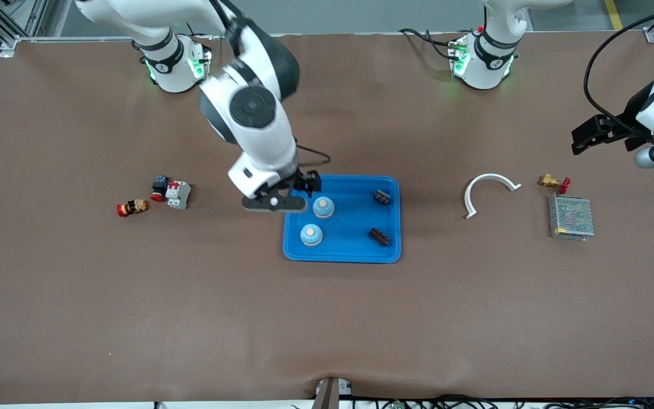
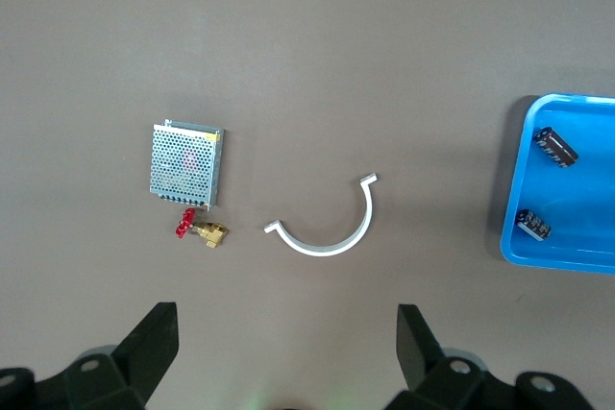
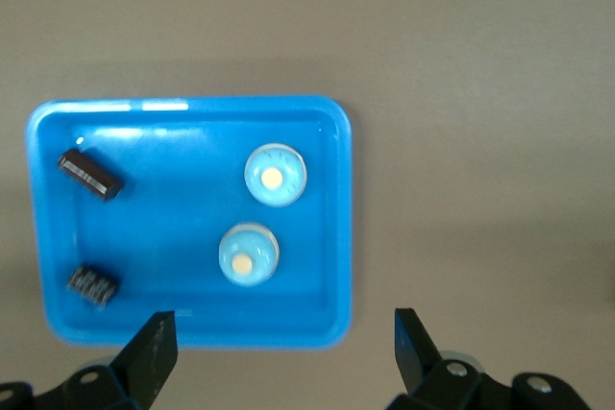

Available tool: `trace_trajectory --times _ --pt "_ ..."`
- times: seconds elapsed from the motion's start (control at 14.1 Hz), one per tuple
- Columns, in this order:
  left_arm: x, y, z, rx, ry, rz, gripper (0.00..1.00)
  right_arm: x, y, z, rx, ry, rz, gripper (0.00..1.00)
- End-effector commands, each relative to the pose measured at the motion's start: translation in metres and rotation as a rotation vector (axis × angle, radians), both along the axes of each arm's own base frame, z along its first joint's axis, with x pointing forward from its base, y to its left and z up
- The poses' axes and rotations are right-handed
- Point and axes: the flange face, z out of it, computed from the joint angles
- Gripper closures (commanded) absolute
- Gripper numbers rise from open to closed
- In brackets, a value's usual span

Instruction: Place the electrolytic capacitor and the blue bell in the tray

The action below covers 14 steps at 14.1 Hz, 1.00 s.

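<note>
Nearest the camera, the tray [image 1: 342, 254] already holds two bells [image 1: 311, 234] and what look like two capacitors [image 1: 379, 236], so the right gripper [image 1: 281, 200] hangs spread over its rim while the left gripper [image 1: 602, 136] waits spread above the table's end.

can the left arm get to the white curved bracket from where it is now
Probably yes. The left gripper hangs open above the table with the white curved bracket lying on bare table just under it, nothing in between.
</note>
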Motion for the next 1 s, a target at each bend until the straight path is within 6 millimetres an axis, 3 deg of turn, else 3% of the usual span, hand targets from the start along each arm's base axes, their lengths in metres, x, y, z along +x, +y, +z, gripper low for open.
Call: trace_trajectory --times 0.0,0.21,0.5,0.78,0.92 --pt "0.002 0.001 0.005 -0.017 -0.001 -0.018 0.00 -0.047 -0.055 0.040 -0.032 0.001 0.049 0.00" --pt "0.001 0.000 0.005 -0.017 -0.001 -0.019 0.00 -0.061 -0.099 0.079 -0.084 0.034 0.050 0.00" --pt "0.002 0.000 0.006 -0.017 -0.002 -0.019 0.00 -0.054 -0.197 0.128 -0.103 0.059 0.111 0.00" --pt "0.001 0.000 0.005 -0.017 -0.001 -0.019 0.00 -0.036 -0.316 0.149 -0.053 0.078 0.151 0.00" --pt "0.002 0.000 0.006 -0.017 -0.002 -0.019 0.00 -0.039 -0.338 0.157 -0.051 0.076 0.121 0.00"
